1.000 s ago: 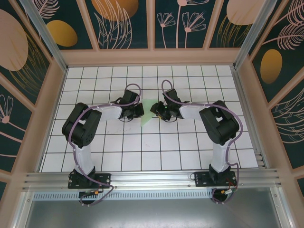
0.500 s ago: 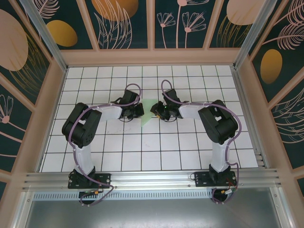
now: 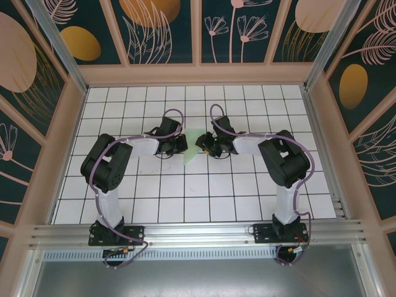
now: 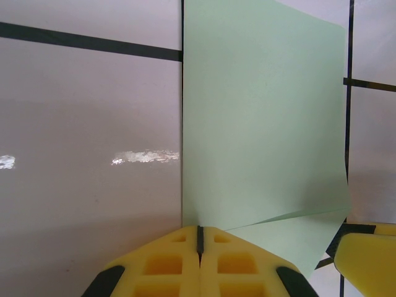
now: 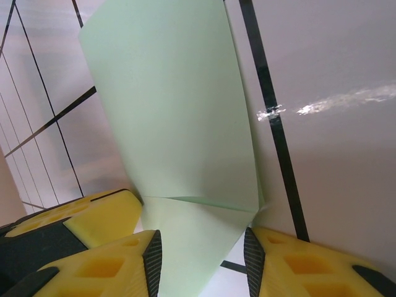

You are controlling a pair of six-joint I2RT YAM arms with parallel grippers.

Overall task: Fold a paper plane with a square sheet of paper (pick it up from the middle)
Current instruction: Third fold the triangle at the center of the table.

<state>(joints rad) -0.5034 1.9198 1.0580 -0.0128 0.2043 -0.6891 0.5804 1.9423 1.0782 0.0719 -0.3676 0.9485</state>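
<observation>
Centrally on the white grid table (image 3: 185, 185), the two arms meet tip to tip over the square sheet of paper (image 4: 260, 124), its pale green showing between them from above (image 3: 193, 148). The left gripper (image 4: 199, 238) has its yellow fingers pressed together, pinching the sheet's near edge where a crease runs off to the right. The right gripper (image 5: 201, 263) stands partly spread, a lower flap of the sheet lying between its fingers, which do not clamp it. One of its yellow fingertips (image 4: 371, 260) sits just beside the sheet's corner in the left wrist view. White tiles stretch left, right, near and far of the arms to the panelled walls (image 3: 204, 74). From above, the wrists cover most of both sets of fingers but only part of the sheet.
</observation>
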